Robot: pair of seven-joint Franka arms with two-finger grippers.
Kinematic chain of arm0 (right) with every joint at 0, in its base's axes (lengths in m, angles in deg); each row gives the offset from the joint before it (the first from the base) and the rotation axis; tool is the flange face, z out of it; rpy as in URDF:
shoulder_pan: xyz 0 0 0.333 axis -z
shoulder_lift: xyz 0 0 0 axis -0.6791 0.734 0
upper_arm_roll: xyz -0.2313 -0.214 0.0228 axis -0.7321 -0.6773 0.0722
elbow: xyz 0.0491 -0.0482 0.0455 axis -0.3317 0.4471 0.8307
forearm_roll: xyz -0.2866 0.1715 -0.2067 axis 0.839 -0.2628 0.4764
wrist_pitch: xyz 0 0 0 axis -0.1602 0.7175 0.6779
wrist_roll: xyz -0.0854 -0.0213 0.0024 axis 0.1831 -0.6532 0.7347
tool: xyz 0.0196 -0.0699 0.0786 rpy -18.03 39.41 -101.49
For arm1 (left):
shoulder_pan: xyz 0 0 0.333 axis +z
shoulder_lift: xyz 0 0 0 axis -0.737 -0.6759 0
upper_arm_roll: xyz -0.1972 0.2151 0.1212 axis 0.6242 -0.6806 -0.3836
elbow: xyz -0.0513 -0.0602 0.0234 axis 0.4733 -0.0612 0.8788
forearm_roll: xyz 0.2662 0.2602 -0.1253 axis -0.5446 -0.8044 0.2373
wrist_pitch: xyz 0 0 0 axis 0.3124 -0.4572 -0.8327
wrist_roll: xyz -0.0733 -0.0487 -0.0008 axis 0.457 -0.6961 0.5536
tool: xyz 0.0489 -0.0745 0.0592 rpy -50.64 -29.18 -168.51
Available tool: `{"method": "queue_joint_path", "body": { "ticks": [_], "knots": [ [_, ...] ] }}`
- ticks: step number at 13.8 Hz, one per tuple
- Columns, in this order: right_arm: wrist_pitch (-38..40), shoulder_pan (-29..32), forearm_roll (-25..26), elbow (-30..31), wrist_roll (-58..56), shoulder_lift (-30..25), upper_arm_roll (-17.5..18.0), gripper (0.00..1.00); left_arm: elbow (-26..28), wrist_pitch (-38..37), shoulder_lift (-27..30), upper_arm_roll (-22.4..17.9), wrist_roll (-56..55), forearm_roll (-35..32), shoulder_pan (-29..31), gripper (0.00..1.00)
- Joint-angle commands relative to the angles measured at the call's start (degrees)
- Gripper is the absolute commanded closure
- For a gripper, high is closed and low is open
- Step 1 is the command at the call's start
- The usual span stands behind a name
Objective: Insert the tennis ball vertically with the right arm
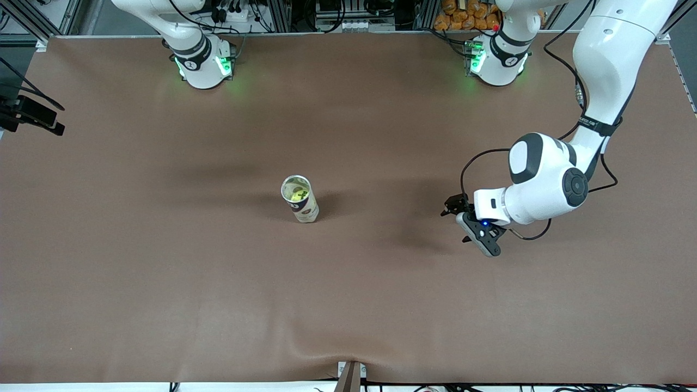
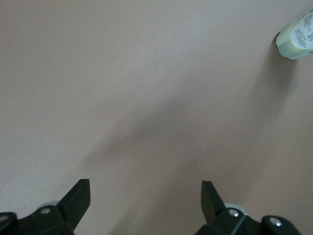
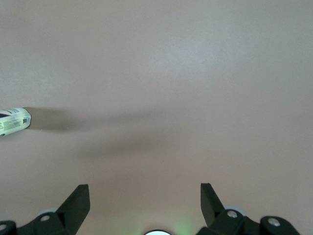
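Note:
A clear tube can (image 1: 306, 209) stands upright mid-table, its open mouth up, with a yellow-green tennis ball (image 1: 298, 193) inside it. The can's lower part also shows at the edge of the left wrist view (image 2: 297, 34) and of the right wrist view (image 3: 13, 121). My left gripper (image 1: 453, 207) hangs low over the bare table toward the left arm's end, apart from the can; its jaws (image 2: 145, 185) are open and empty. My right gripper (image 3: 144, 187) is at the left edge of the front view; its wrist view shows it open and empty, high over bare table by its own base.
The brown mat (image 1: 163, 272) covers the whole table. The right arm's base (image 1: 204, 62) and the left arm's base (image 1: 498, 60) stand along the edge farthest from the front camera. My right gripper (image 1: 32, 117) juts in at the right arm's end.

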Motion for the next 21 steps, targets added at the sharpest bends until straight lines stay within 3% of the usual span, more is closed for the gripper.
{"method": "queue_joint_path", "body": {
  "ticks": [1, 21],
  "knots": [
    [0.1, 0.1, 0.3, 0.0, 0.2, -0.6, 0.3, 0.0, 0.8, -1.1, 1.3, 0.0, -1.6, -1.2, 0.4, 0.0],
    [0.0, -0.2, 0.3, 0.0, 0.2, -0.5, 0.4, 0.0, 0.0, -3.6, 1.5, 0.0, -1.4, -1.2, 0.6, 0.0]
  ]
}}
